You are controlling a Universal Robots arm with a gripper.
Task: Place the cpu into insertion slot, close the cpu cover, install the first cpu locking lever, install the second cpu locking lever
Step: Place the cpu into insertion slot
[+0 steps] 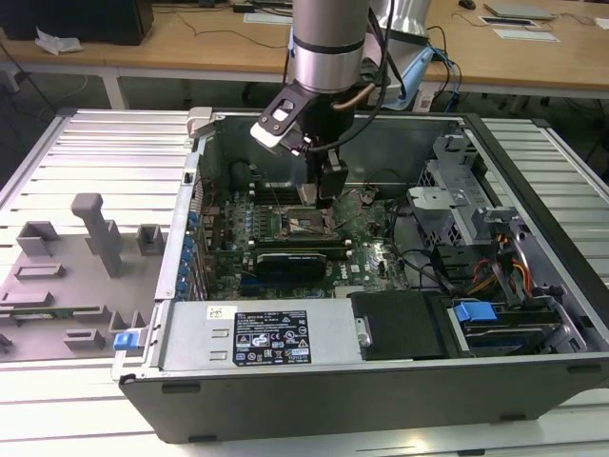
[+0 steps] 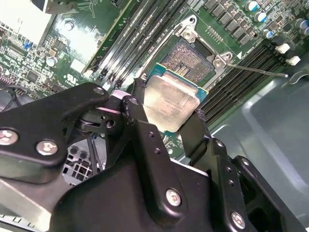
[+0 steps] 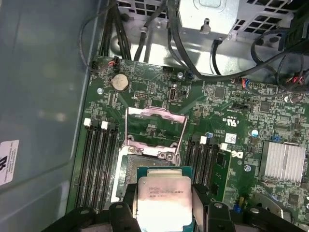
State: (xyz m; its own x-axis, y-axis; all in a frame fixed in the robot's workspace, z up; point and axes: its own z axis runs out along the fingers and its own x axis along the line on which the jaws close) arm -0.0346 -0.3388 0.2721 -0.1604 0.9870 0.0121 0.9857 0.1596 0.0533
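The end effector (image 1: 324,195) grips the cpu (image 2: 170,102) by two opposite edges, holding it just above the bare insertion slot (image 2: 190,60) and slightly offset from it. The cpu cover (image 3: 154,112) stands hinged open beyond the slot.

Finish noted: cpu (image 2: 171,99) top dull silvery metal, faintly mottled; gripper (image 2: 165,112) matt black, bright metal screws; cpu cover (image 3: 154,113) thin bare metal; board (image 3: 217,121) glossy green; case wall (image 3: 43,96) smooth grey metal.
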